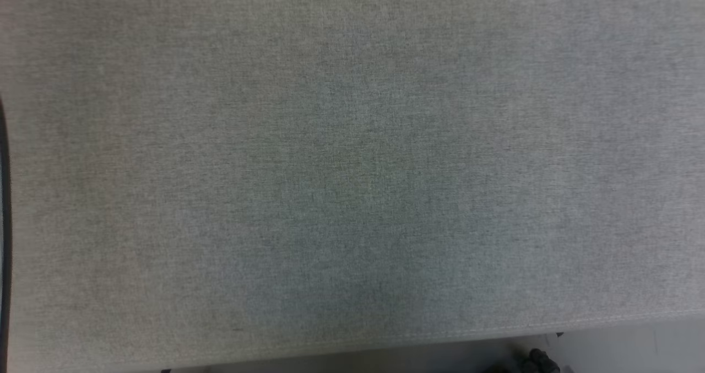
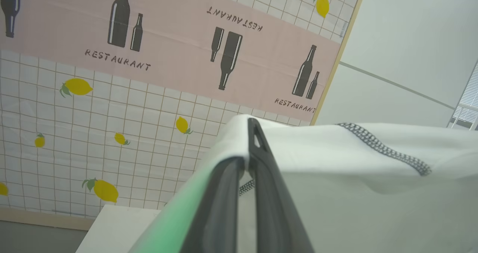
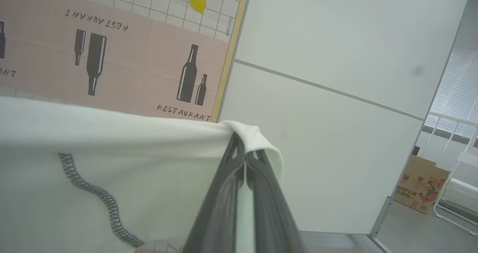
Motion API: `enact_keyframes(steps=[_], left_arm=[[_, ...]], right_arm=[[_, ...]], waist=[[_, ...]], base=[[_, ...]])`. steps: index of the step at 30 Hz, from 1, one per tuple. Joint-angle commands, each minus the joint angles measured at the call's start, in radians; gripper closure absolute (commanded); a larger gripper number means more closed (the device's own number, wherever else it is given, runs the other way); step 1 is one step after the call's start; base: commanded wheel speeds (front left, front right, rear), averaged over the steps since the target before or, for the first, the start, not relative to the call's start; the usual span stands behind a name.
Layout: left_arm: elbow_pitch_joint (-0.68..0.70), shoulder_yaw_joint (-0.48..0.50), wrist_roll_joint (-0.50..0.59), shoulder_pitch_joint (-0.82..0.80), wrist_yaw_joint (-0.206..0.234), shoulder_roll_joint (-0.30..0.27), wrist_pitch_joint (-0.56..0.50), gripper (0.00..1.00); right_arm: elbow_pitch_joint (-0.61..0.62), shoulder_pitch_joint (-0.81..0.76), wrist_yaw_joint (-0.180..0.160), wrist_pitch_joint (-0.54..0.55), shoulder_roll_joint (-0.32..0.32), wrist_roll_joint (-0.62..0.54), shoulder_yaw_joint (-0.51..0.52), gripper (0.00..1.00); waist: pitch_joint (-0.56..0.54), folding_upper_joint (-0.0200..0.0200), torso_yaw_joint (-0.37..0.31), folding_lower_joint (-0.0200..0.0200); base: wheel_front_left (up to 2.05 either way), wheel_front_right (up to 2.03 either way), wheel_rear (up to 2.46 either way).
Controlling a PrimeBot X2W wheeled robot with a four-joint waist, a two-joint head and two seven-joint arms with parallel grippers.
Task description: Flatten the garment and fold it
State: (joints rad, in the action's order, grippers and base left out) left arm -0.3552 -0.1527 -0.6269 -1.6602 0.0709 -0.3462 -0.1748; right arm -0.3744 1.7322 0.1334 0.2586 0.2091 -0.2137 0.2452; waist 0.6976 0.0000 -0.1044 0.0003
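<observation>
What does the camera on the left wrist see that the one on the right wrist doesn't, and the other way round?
Left wrist view: the left end effector shut on the garment, and a white slab low in the corner.
Right wrist view: the right end effector shut on another part of the garment's edge, and a cardboard box on the floor.
Both: the white garment with grey stitching, the pink banner printed with bottles, and the pale wall.

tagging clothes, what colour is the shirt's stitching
Dark grey zigzag stitching on the white garment, clearest in the left wrist view.
</observation>
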Motion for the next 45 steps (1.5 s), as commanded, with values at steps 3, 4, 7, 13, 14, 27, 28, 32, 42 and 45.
enact_keyframes(steps=[3,4,7,13,14,27,28,32,42,45], left_arm=[[-0.051,-0.008,-0.014,0.073,-0.028,-0.020,-0.001,1.00],[-0.067,-0.015,-0.015,0.102,-0.038,-0.024,-0.002,1.00],[-0.101,-0.034,-0.024,0.192,-0.067,-0.036,-0.017,1.00],[-0.120,-0.079,-0.040,0.411,-0.110,-0.073,-0.086,1.00],[-0.118,-0.092,-0.042,0.460,-0.117,-0.079,-0.101,1.00],[0.155,-0.169,-0.143,1.147,-0.095,-0.084,-0.185,1.00],[0.171,-0.168,-0.148,1.179,-0.090,-0.082,-0.178,1.00],[0.225,-0.167,-0.164,1.307,-0.066,-0.073,-0.149,1.00],[0.311,-0.183,-0.203,1.549,-0.003,-0.065,-0.162,1.00],[0.322,-0.192,-0.220,1.606,0.005,-0.059,-0.171,1.00]], right_arm=[[-0.044,-0.021,-0.003,-0.023,0.006,0.002,-0.009,1.00],[-0.060,-0.043,-0.003,-0.026,0.005,0.014,-0.023,1.00],[-0.097,-0.114,-0.003,-0.030,0.011,0.048,-0.068,1.00],[-0.141,-0.329,-0.003,-0.003,0.028,0.172,-0.189,1.00],[-0.142,-0.381,-0.003,0.014,0.030,0.201,-0.211,1.00],[0.240,-1.182,-0.003,0.427,0.103,0.399,-0.236,1.00],[0.269,-1.226,-0.003,0.441,0.096,0.401,-0.220,1.00],[0.379,-1.403,-0.003,0.489,0.052,0.405,-0.149,1.00],[0.463,-1.664,-0.003,0.503,-0.084,0.368,-0.018,1.00],[0.457,-1.705,-0.003,0.502,-0.112,0.349,0.013,1.00]], waist=[[0.049,0.0000,-0.001,-0.0003],[0.047,0.0000,0.000,-0.0003],[0.029,0.0000,0.004,-0.0003],[-0.059,0.0000,0.012,-0.0003],[-0.084,0.0000,0.014,-0.0003],[-0.336,0.0000,0.021,-0.0003],[-0.344,0.0000,0.020,-0.0003],[-0.377,0.0000,0.021,-0.0003],[-0.442,0.0000,0.026,-0.0003],[-0.453,0.0000,0.028,-0.0003]], base=[[0.00,0.00,0.00],[0.00,0.00,0.00],[0.00,0.00,0.00],[0.00,0.00,0.00],[0.00,0.00,0.00],[0.00,0.00,0.00],[0.00,0.00,0.00],[0.00,0.00,0.00],[0.00,0.00,0.00],[0.00,0.00,0.00]])
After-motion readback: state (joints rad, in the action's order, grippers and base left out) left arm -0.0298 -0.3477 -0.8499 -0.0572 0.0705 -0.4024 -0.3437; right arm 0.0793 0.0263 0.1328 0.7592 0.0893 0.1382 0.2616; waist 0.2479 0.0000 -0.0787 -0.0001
